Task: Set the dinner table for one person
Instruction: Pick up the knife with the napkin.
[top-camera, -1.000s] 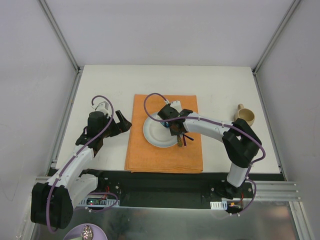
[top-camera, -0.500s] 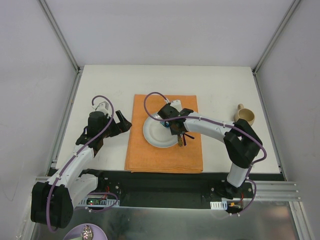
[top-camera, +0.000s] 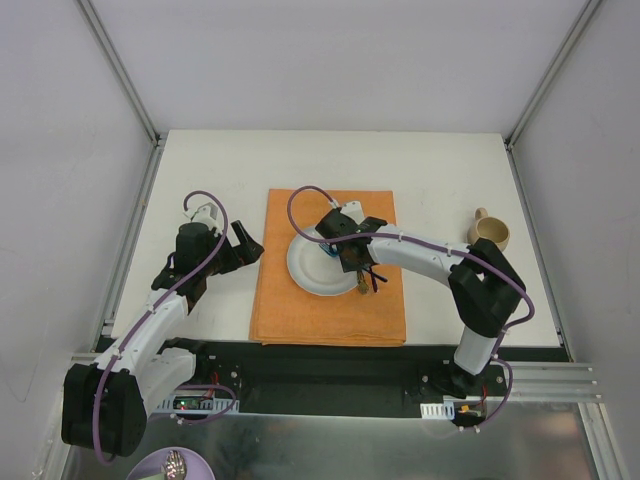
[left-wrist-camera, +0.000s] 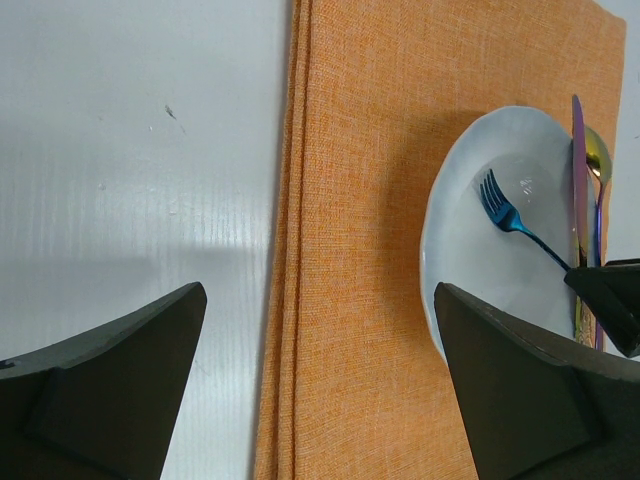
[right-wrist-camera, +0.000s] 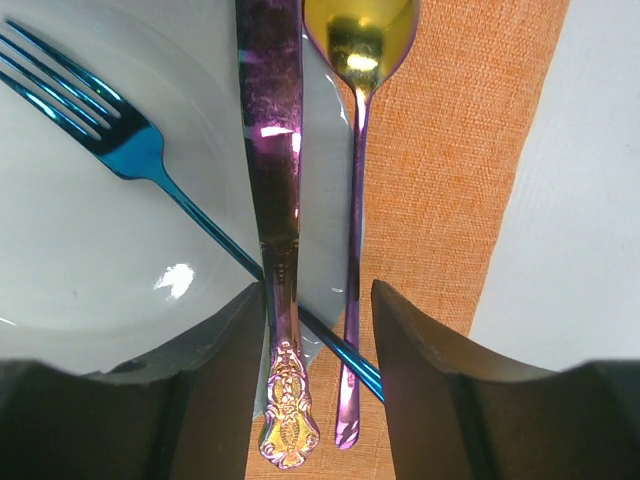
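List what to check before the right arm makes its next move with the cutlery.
1. Right gripper: jaws apart around the knife and spoon handles, clamping neither: ok.
2. The knife off the plate: not ok, it lies across the rim.
3. The fork beside the plate: not ok, it lies on it, crossing the knife.
4. Left gripper open, clear of the plate: ok.
5. The mug upright on the table: ok.

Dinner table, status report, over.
Left hand open, right hand open astride purple metal knife, gold-bowled spoon. White rectangular tabletop partly set. Blue metal fork crosses under knife.
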